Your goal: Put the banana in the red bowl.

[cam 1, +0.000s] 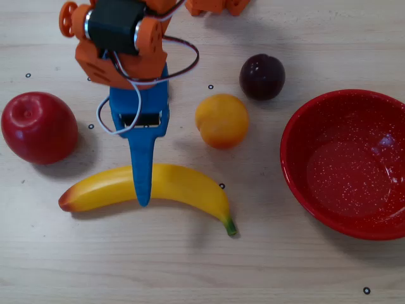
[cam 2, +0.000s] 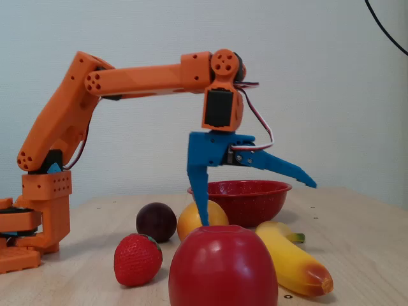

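Observation:
The banana [cam 1: 183,183] lies flat on the wooden table, reddish end to the left and green stem to the lower right in the overhead view; it also shows in the fixed view [cam 2: 290,258]. The red bowl [cam 1: 297,120] stands empty at the right, and shows behind the fruit in the fixed view [cam 2: 242,199]. My gripper [cam 1: 140,166] is open above the banana's middle. In the fixed view the gripper [cam 2: 259,204] has one blue finger [cam 2: 199,185] pointing down on the arm side of the banana. The other finger [cam 2: 287,169] is swung out over the banana. It holds nothing.
A red apple [cam 1: 38,126] lies left of the gripper, an orange [cam 1: 221,120] right of it, and a dark plum [cam 1: 262,76] beyond the orange. A strawberry [cam 2: 138,258] shows only in the fixed view, next to the apple [cam 2: 223,268].

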You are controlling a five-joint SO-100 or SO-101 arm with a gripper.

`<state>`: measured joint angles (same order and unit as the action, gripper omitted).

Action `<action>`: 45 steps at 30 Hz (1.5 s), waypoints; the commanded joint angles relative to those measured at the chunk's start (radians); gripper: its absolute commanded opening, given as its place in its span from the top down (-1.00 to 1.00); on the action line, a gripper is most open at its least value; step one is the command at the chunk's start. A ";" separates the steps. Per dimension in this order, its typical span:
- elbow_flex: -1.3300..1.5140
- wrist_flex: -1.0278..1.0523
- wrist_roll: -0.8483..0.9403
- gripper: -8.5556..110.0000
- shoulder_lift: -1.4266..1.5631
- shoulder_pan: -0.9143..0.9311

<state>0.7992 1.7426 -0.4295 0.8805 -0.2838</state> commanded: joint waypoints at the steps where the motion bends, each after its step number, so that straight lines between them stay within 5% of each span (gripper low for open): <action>1: -0.110 0.000 0.032 -0.34 0.038 0.009; 45: -0.299 -0.107 0.049 -0.33 -0.278 0.066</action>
<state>0.5645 1.6736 -0.4004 0.5798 -0.2500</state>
